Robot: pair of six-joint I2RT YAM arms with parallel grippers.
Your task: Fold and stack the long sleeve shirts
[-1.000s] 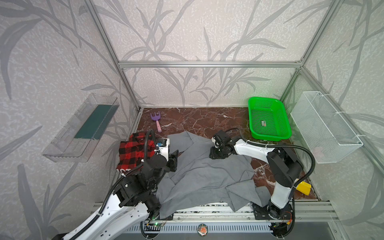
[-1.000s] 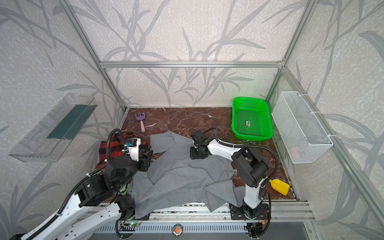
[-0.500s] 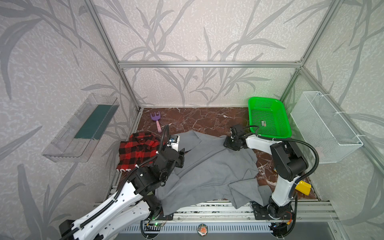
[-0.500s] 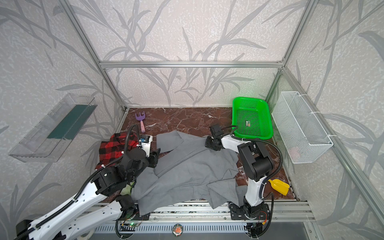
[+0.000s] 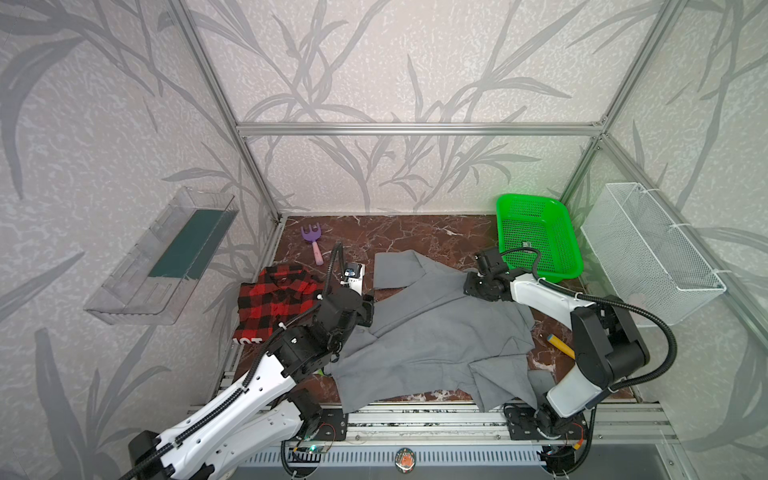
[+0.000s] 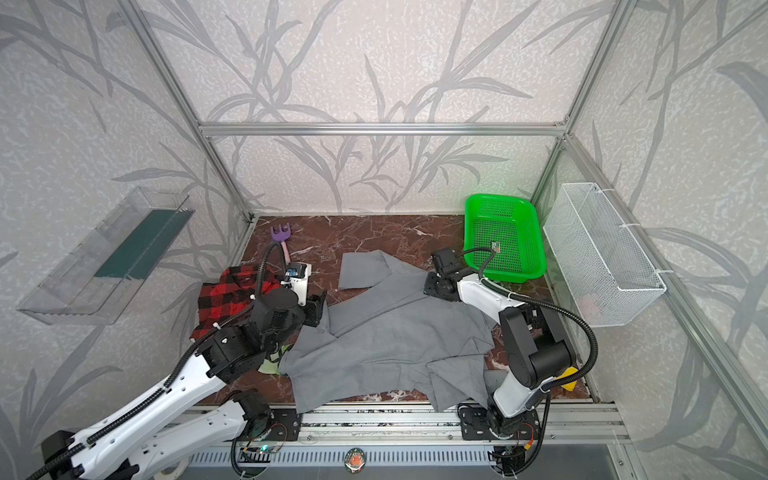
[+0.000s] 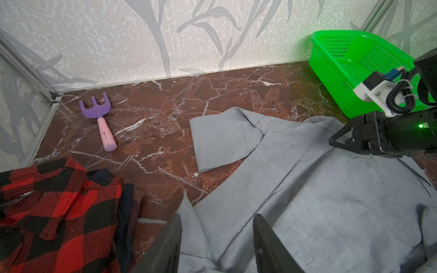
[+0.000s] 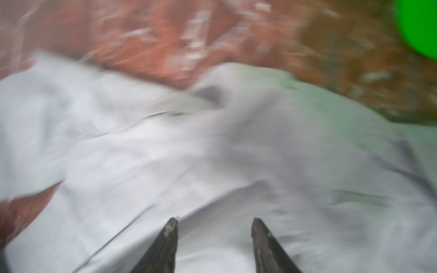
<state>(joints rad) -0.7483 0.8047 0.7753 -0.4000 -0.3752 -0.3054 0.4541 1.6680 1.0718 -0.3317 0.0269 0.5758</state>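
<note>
The grey long sleeve shirt (image 5: pixel 436 332) (image 6: pixel 395 332) lies spread over the middle of the marble table, one sleeve folded across at the back (image 7: pixel 220 139). The red-and-black plaid shirt (image 5: pixel 274 303) (image 7: pixel 47 224) lies folded at the left, apart from it. My left gripper (image 5: pixel 368 309) (image 7: pixel 216 217) hovers high over the grey shirt's left edge, its jaws apart with no cloth between them. My right gripper (image 5: pixel 467 286) (image 8: pixel 214 221) hovers low over the shirt's back right shoulder, jaws apart and nothing pinched. The right wrist view is blurred.
A green basket (image 5: pixel 536 237) stands at the back right, just behind my right wrist. A purple toy rake (image 5: pixel 312 241) lies at the back left. A yellow-handled tool (image 5: pixel 561 345) lies by the right arm. A white wire basket (image 5: pixel 648 249) and a clear shelf (image 5: pixel 166 257) hang on the side walls.
Both grippers have moved toward the back right and the grey shirt has shifted and spread that way. The plaid shirt is now more uncovered by the left arm.
</note>
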